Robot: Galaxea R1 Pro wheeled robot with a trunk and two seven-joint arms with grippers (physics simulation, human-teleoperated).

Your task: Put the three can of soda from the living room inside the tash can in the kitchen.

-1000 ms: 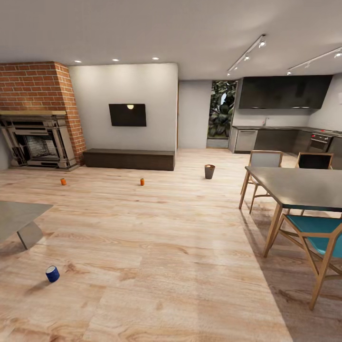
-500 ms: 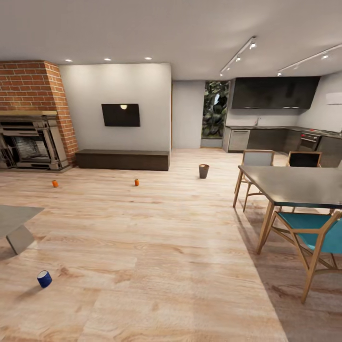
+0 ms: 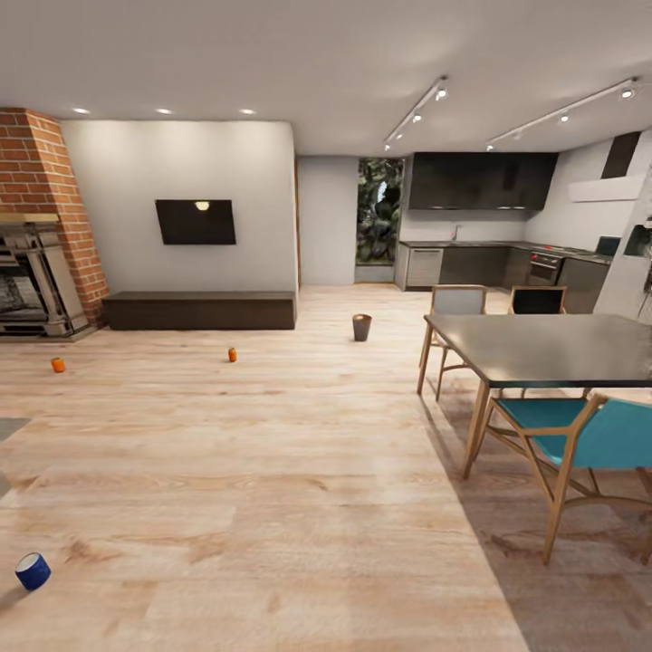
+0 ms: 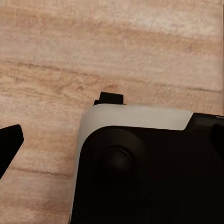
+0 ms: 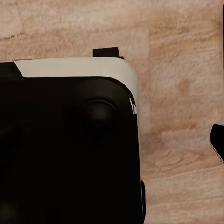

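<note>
both wrist views look down past the robot's black-and-white base (image 4: 140, 163) to the pale wood plank floor (image 3: 299, 471); a dark fingertip edges each view, so whether either gripper is spread or clenched cannot be told. the dark blue white-banded can (image 3: 33, 571) lies nearest on the floor. two small orange cans (image 3: 58, 365) (image 3: 232, 355) stand farther off near the long dark bench (image 3: 199, 310). the small grey tapered bin (image 3: 362, 327) stands on the floor before the dark grey kitchen cabinets (image 3: 480, 265).

No words to read

The blue can (image 3: 33, 571) has a white band, but any letters on it are too small to make out.
</note>
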